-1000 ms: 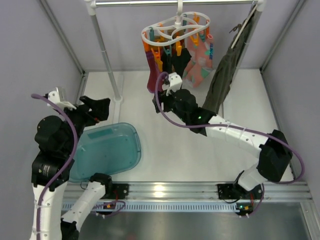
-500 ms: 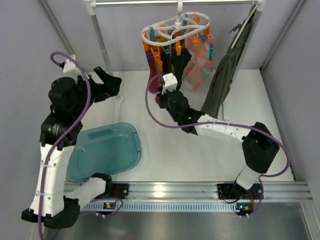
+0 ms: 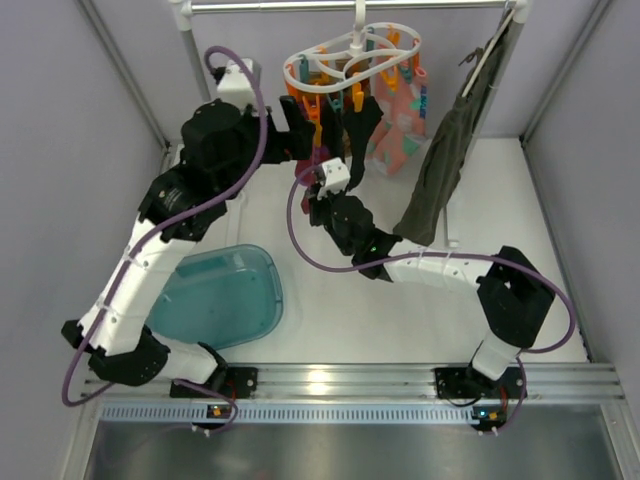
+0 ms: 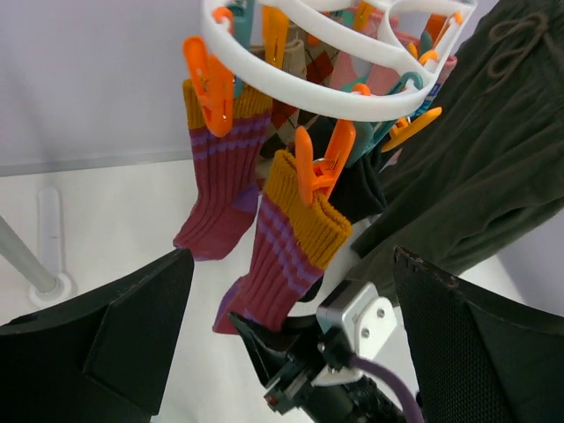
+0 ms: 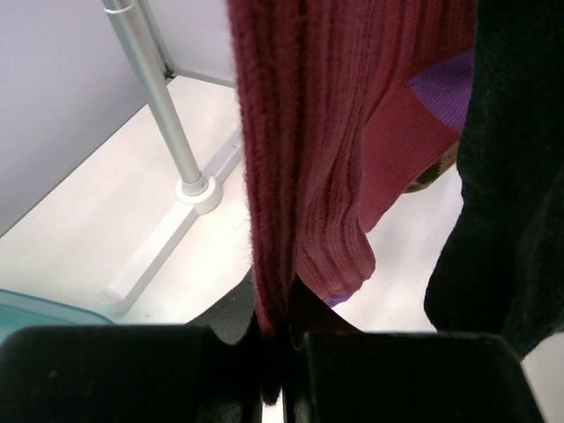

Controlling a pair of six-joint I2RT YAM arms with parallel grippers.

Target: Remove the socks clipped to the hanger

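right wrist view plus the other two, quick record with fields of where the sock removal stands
right gripper: shut on the lower end of the maroon sock
left gripper: open, facing the hanger, holding nothing
maroon sock: cuff pinched in an orange clip
hanger: hooked on the rail; black sock and pink sock also clipped
teal bin: below the left arm

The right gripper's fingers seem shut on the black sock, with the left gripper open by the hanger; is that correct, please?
No: the right wrist view shows the right gripper shut on the maroon sock, not black; the left gripper is open by the hanger.
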